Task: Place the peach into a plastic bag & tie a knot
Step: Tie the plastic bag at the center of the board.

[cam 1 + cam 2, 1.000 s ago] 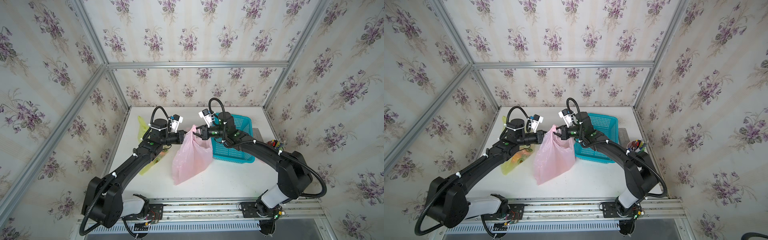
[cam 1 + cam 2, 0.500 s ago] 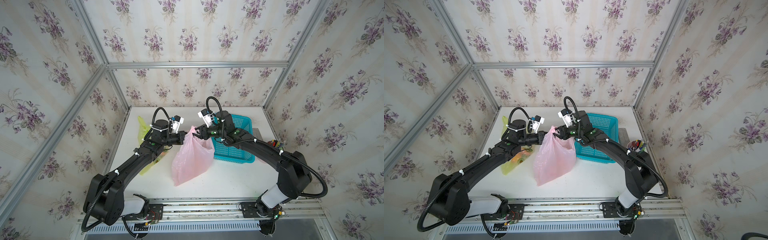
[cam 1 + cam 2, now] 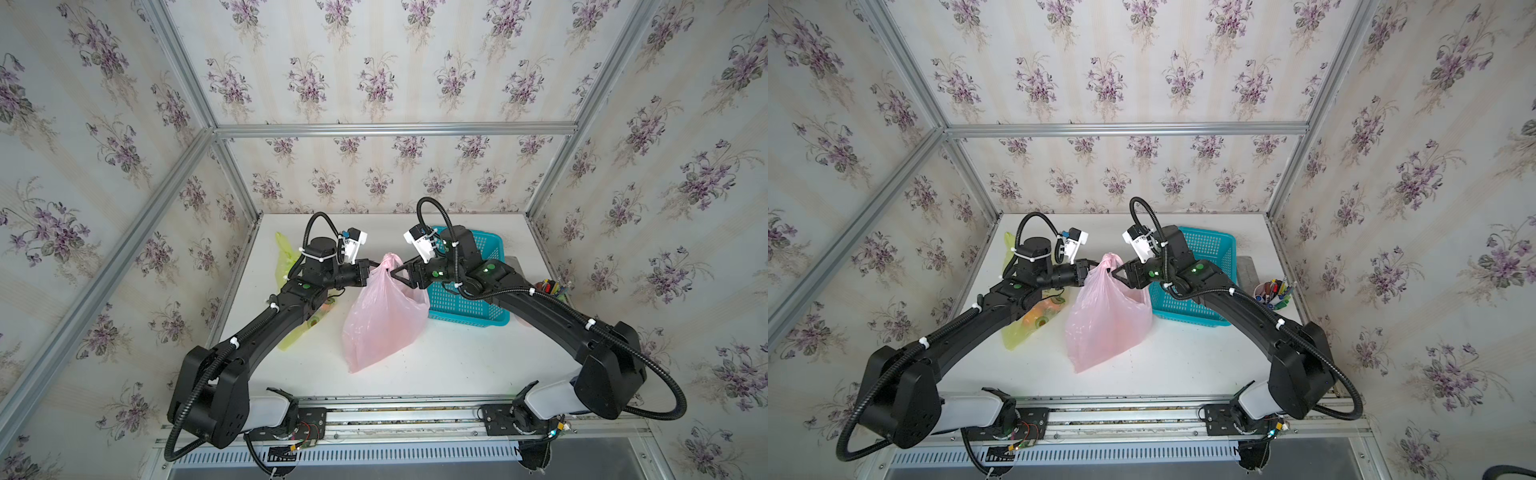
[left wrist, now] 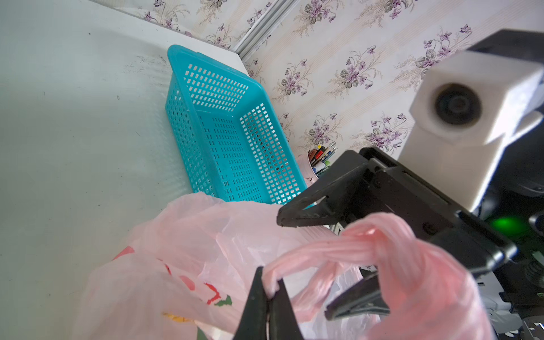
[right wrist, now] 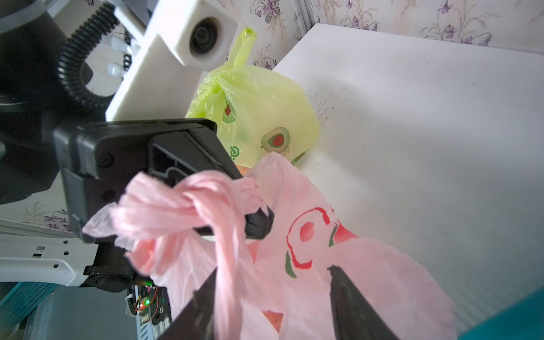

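A pink plastic bag (image 3: 384, 320) hangs above the white table, and both top views show it between my two grippers. Its twisted handles form a knot (image 4: 374, 235) at the top. My left gripper (image 4: 269, 291) is shut on a handle strand just beside the knot. My right gripper (image 5: 273, 270) stands open on the other side, and a loose pink strand runs past one of its fingers (image 5: 203, 297). A top view shows its jaws (image 3: 1115, 272) apart next to the bag's neck. The peach is not clearly visible; only a reddish patch (image 5: 272, 319) shows through the bag.
A tied yellow-green bag (image 5: 259, 112) with fruit inside lies on the table under my left arm (image 3: 1013, 332). A teal mesh basket (image 3: 469, 307) stands right of the pink bag, under my right arm. A cup of pens (image 3: 1273, 293) sits by the right wall.
My right gripper has opened and let go of the pink bag's handle. The left gripper stays shut on its strand, and the bag has shifted slightly.
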Available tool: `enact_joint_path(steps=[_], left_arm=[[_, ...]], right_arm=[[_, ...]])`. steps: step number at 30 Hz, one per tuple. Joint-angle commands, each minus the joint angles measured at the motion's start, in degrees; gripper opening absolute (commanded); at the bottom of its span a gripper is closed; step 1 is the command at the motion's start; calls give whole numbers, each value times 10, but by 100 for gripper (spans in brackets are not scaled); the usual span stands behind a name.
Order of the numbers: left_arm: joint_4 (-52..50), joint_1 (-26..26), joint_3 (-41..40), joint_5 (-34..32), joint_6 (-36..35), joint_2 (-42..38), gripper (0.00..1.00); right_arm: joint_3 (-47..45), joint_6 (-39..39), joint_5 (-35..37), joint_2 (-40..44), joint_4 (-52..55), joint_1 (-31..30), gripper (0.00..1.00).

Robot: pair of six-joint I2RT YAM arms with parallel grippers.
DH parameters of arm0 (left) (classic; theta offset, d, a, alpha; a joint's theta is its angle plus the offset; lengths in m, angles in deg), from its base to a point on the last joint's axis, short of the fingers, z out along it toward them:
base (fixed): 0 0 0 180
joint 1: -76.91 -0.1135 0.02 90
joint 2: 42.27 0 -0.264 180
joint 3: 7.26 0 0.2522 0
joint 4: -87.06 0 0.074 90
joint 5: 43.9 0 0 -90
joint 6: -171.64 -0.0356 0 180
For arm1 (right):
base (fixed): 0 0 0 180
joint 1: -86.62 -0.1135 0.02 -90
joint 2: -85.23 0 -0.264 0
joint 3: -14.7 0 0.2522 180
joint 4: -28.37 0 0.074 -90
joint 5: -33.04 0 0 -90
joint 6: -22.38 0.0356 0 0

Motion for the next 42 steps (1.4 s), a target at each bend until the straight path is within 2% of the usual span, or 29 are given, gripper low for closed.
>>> enact_joint_path(steps=[1,7,9,12,15,19,23,42], left_arm=[[17,-1,3,2,-8,-4,0],[17,-2,4,5,-6,0,0],[17,-2,4,5,-6,-1,0],[17,-2,3,5,-5,-2,0],[17,-2,3,5,-4,-3,0],[17,-2,3,5,-3,-4,0],[17,-2,4,8,0,-5,0],[22,-2,-1,15,8,-11,0]], right_arm=[[9,-24,23,17,33,0,60],[14,-16,65,79,70,1,60],[17,1,64,99,69,1,49],[20,51,1,110,49,1,33],[16,121,-84,93,7,1,29],[8,181,-118,66,-41,0,34],[6,195,-130,47,-67,0,39],[28,208,-150,-12,-107,0,36]])
